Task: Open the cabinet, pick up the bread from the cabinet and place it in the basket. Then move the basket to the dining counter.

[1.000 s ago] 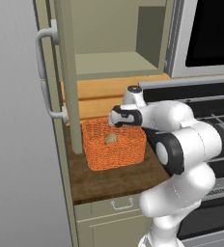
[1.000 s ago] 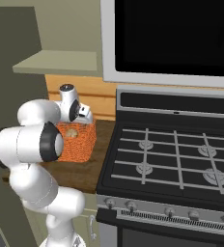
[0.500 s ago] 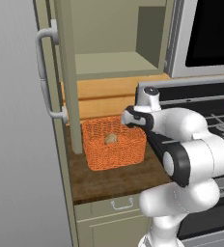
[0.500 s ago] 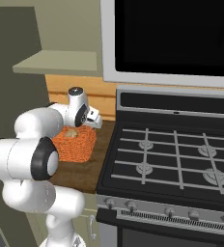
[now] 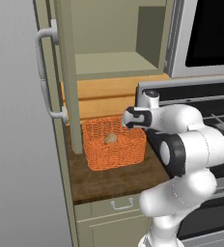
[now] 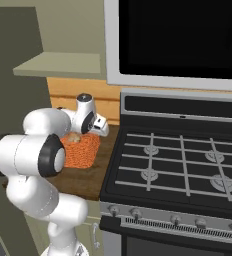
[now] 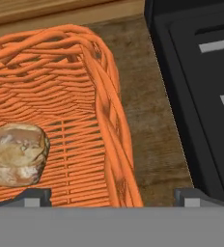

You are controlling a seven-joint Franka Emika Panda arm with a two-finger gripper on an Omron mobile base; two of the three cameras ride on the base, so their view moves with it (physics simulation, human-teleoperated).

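The bread [image 7: 16, 154] lies on the floor of the basket [image 5: 115, 144], which stands on the counter [image 5: 114, 181] at its back, beside the stove [image 6: 183, 165]. The gripper [image 7: 111, 195] hangs above the basket's stove-side rim, jaws wide apart and holding nothing. The risk I judge: a grasp on that one rim could tip the basket as it lifts — and the bread rolls out.
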